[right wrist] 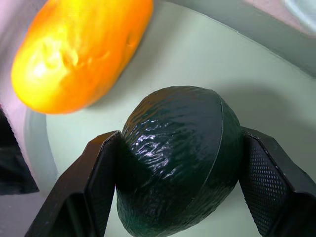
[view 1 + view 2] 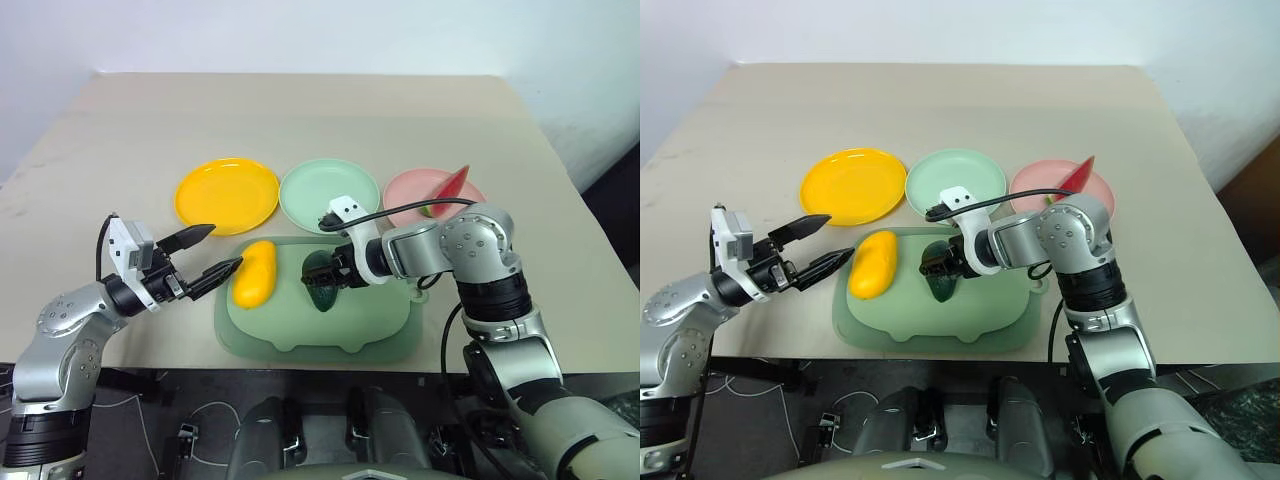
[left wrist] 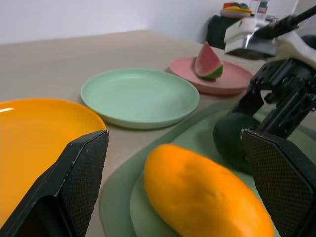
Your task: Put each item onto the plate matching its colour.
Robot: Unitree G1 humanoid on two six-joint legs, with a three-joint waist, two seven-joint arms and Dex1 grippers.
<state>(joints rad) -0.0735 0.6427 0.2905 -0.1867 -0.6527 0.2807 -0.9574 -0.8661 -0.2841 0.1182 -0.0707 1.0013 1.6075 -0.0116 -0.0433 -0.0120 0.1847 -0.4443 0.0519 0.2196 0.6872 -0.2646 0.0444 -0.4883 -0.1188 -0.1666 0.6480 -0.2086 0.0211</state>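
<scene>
table [image 2: 300,120]: beige, matte | wall [image 2: 300,30]: white | lighting: even
</scene>
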